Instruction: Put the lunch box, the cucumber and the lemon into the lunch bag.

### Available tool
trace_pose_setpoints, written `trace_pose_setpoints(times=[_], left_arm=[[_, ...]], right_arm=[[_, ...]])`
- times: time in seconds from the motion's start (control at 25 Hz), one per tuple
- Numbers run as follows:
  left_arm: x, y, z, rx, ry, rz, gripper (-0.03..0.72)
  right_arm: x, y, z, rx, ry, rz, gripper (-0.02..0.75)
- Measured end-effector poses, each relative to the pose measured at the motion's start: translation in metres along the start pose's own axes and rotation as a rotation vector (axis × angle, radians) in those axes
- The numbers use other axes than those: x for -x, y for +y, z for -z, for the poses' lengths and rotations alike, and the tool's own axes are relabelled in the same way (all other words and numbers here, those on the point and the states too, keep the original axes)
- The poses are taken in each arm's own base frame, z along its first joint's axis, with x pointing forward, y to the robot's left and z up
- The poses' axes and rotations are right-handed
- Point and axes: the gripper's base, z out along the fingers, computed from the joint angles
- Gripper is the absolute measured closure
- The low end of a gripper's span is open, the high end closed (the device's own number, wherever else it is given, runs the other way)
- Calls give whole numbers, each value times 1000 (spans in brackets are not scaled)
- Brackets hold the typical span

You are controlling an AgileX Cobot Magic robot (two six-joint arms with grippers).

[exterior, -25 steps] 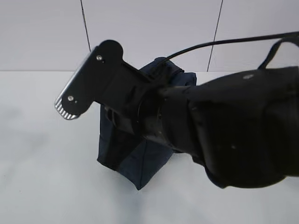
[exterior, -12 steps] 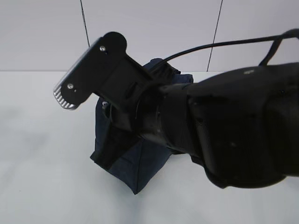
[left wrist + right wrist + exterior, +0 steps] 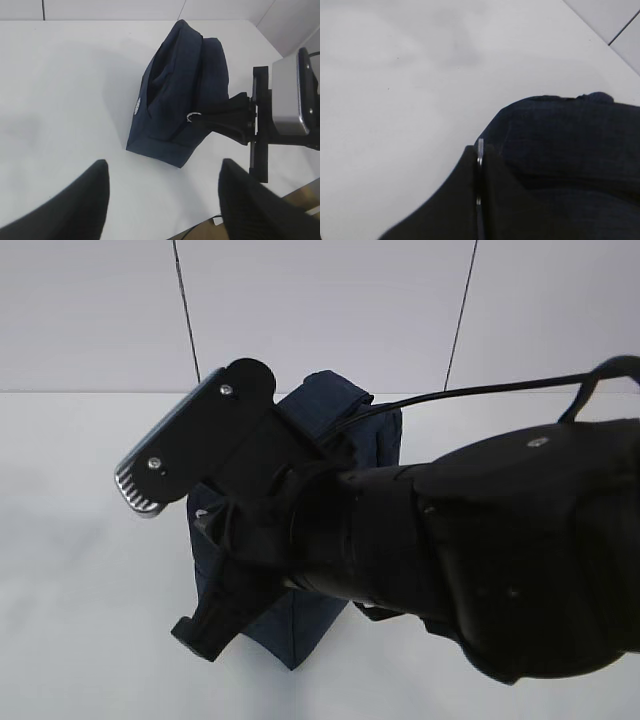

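A: Right pincer point(image 3: 479, 150) first?

B: Pressed together, pinching the silver ring zipper pull point(image 3: 480, 146), seen edge-on as a thin bright strip between two black fingers point(image 3: 455, 195).

A: Same from the left wrist?

B: Yes. Reaching in from the right there, tips meeting the ring point(image 3: 194, 117) on the upper edge of the dark navy boxy fabric lunch bag point(image 3: 170, 110). Behind the fingers, a silver camera block point(image 3: 287, 100) on a black bracket.

A: And the lunch bag itself?

B: Resting on the plain white table point(image 3: 65, 90), leaning over rather than square, one lower corner toward the camera. Along the top, a dark slit gaping at the far end. On the side panel, a small round white label point(image 3: 137, 104).

A: Left pincer point(image 3: 162, 200)?

B: Spread wide, gripping nothing. Two blurred black fingers point(image 3: 85, 205) at the bottom of the left wrist view, above bare table, on the near side of the lunch bag and apart from it.

A: From the exterior view?

B: Mostly the black-covered right arm point(image 3: 500, 560), filling the right and middle, in front of the lunch bag point(image 3: 340, 410). Only the navy top and a lower corner showing past it. Above the arm, a black cable point(image 3: 480, 392) running off to the right. Behind, a pale panelled wall point(image 3: 320, 310).
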Motion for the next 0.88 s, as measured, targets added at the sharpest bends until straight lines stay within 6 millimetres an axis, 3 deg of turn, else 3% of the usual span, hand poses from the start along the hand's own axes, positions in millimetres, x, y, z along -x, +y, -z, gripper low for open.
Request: trace_pose_setpoints(times=[0.32,0.88], left_arm=[[2,1,-4,3,11,4,208],[2,1,-4,2,7,5,208]], right_arm=[[-15,8,-1,62,24,-65,717],[-16,12,-1,99,23,-190,717]])
